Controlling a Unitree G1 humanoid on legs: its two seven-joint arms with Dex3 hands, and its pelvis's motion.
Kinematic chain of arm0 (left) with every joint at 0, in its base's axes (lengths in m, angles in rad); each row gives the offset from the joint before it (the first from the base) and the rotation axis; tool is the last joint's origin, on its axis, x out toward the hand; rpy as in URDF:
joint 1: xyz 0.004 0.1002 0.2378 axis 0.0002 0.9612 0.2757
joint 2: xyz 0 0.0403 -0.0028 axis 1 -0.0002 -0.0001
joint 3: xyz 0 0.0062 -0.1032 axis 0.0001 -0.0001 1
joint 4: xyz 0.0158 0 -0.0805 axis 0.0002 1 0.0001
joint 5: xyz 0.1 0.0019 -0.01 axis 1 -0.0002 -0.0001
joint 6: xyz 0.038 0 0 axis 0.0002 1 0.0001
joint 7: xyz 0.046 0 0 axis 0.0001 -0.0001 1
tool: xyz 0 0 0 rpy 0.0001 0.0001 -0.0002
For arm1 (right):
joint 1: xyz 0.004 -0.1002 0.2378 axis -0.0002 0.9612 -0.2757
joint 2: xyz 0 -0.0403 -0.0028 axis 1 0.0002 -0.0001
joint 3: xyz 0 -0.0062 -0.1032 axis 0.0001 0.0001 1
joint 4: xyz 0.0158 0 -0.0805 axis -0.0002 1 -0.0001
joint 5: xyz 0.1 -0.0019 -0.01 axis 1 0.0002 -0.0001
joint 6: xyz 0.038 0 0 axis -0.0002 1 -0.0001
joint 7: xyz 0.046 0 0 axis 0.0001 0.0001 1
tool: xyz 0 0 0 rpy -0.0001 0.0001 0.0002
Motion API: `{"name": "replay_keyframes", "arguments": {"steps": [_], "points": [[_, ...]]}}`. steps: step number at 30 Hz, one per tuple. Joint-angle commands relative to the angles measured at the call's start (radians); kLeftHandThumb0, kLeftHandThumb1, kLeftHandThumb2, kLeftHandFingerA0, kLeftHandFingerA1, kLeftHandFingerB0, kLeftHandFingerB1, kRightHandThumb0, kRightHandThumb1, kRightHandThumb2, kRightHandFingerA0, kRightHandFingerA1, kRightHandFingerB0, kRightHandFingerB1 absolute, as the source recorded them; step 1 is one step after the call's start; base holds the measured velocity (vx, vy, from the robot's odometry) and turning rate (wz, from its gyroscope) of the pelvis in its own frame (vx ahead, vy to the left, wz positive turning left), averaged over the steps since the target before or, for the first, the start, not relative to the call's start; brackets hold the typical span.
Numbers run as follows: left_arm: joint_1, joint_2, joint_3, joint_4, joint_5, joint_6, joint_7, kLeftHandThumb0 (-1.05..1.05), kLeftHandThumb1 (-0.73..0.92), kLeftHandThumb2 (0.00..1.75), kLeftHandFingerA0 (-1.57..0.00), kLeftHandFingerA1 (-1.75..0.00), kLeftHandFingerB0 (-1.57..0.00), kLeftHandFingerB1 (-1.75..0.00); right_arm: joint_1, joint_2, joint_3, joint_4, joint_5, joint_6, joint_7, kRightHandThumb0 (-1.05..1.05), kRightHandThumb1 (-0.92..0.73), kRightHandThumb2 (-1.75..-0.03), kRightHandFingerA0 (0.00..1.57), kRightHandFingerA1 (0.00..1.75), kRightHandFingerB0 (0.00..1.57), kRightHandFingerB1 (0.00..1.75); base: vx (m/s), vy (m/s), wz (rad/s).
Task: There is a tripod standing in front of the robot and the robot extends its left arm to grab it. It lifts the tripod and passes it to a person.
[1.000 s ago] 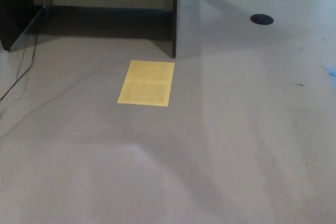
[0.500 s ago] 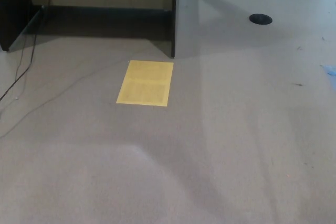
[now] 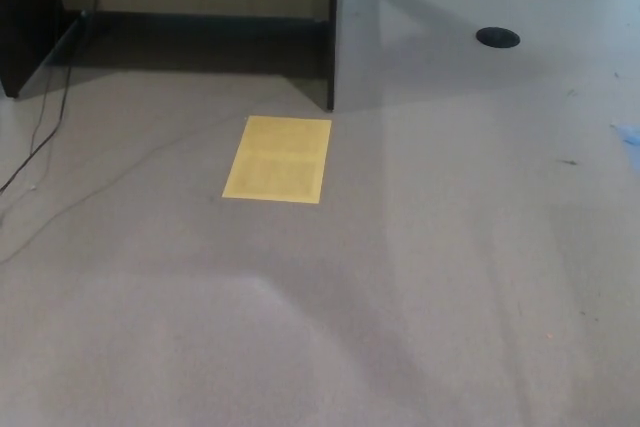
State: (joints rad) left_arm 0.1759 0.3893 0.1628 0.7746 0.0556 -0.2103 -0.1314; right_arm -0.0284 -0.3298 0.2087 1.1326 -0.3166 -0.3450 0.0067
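No tripod shows in the head view, and neither of my hands nor any part of my arms is in the picture. No person is visible either. The view looks down on grey carpet floor (image 3: 420, 277), with a yellow sheet (image 3: 278, 159) lying flat on it a little left of centre.
A dark desk panel (image 3: 331, 37) stands upright at the top centre, with a shadowed recess to its left. A dark cabinet side (image 3: 22, 17) is at the top left. Thin cables (image 3: 45, 137) trail over the floor on the left. A black round disc (image 3: 498, 38) lies top right.
Only a slight shift of the whole picture, so the camera moved a little. Nothing on the floor has moved.
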Motion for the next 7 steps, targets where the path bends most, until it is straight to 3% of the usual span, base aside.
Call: {"name": "replay_keyframes", "arguments": {"steps": [1, 4, 7], "points": [[-0.007, 0.019, 0.006, -0.003, -0.011, -0.026, -0.017, -0.5, 0.55, 0.75, -0.3, -0.45, -0.17, -0.38, -0.009, 0.003, -0.003, 0.004, -0.002, 0.007, -0.02, -0.39, -0.7, -0.62, 0.73, 0.43, 0.51, 0.37, 0.0, 0.0, 0.0], [-0.002, 0.026, -0.012, -0.009, 0.013, -0.034, -0.012, -0.5, 0.54, 0.76, -0.35, -0.47, -0.16, -0.39, -0.007, 0.002, 0.001, 0.001, -0.007, 0.006, -0.027, -0.38, -0.7, -0.61, 0.71, 0.43, 0.51, 0.37, 0.0, 0.0, 0.0], [-0.021, 0.045, -0.072, 0.009, 0.065, -0.047, -0.016, -0.52, 0.55, 0.78, -0.28, -0.47, -0.13, -0.38, -0.017, -0.01, -0.001, 0.005, -0.008, 0.0, -0.027, -0.4, -0.7, -0.62, 0.73, 0.43, 0.52, 0.37, 0.0, 0.0, 0.0]]}}
